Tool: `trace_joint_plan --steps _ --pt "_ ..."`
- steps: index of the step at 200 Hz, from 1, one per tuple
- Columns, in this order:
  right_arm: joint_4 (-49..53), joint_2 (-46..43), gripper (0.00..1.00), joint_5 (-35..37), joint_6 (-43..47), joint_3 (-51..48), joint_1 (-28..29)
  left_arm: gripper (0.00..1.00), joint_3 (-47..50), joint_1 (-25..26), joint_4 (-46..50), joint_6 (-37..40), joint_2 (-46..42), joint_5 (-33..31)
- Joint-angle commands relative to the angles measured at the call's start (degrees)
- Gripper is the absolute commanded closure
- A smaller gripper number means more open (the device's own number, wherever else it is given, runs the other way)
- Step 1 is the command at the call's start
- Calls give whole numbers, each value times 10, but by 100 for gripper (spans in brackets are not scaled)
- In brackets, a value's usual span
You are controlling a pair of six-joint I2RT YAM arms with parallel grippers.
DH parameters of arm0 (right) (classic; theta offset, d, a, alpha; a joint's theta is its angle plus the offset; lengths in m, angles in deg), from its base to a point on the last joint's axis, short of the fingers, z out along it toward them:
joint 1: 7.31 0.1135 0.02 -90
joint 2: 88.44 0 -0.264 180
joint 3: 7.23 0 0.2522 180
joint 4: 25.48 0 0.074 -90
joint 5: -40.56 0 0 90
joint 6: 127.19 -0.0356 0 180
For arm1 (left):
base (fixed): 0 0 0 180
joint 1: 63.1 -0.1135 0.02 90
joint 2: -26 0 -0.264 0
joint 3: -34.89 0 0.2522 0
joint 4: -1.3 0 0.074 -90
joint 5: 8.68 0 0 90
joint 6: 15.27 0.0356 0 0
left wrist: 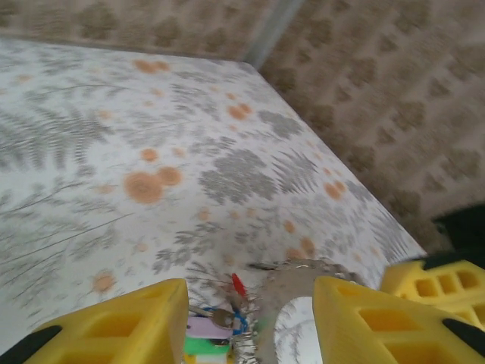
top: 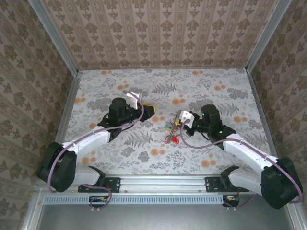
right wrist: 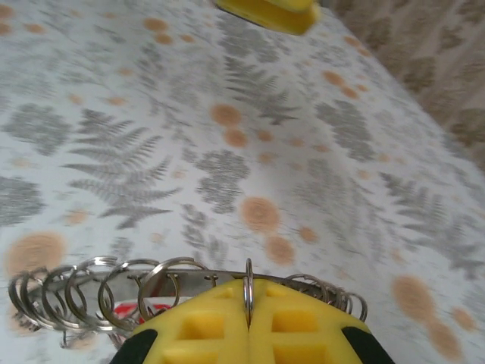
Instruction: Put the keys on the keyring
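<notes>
The keyring (top: 171, 133) is near the middle of the counter (top: 144, 86), between the two arms and closer to the right one. From above it reads as a small tangle of silver with red and green tags (top: 175, 140) just left of the right fingers (top: 181, 120). In the right wrist view the right fingers (right wrist: 204, 330) are pressed together, pinching one of the small rings of the keyring (right wrist: 248, 282), which stands on edge in the seam between them. A row of small rings (right wrist: 106, 292) is strung along the keyring to the left of the pinch, and a few more show to its right. A bit of red shows under them. Whether the lower part of the keyring rests on the counter or hangs clear of it cannot be told. The left fingers (top: 146, 111) are to the left of the keyring and a little farther back, pointing toward it. In the left wrist view the left fingers (left wrist: 114, 330) are spread, with nothing clamped between them. In the gap between them lies a blurred silver arc of the keyring (left wrist: 292, 299), with red, blue, green and pale purple tags (left wrist: 239, 284) bunched at its left side. The silver keys (left wrist: 221, 317) among the tags are too blurred to count.
</notes>
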Motion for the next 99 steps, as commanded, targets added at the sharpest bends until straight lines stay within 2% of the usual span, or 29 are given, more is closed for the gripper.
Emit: trace_joint_plan --steps 1,34,49,62,99 --pt "9 2 100 -138 -19 22 -17 53 -47 3 -9 111 24 145" --pt "26 11 100 -158 -6 33 -33 57 -94 26 59 200 55 199" --pt "28 10 100 -164 -1 34 -35 59 -103 45 91 272 59 216" --pt "26 10 100 -164 0 34 -38 60 -113 58 138 329 60 216" --pt "37 17 100 -161 15 44 -39 62 -153 75 249 419 79 218"
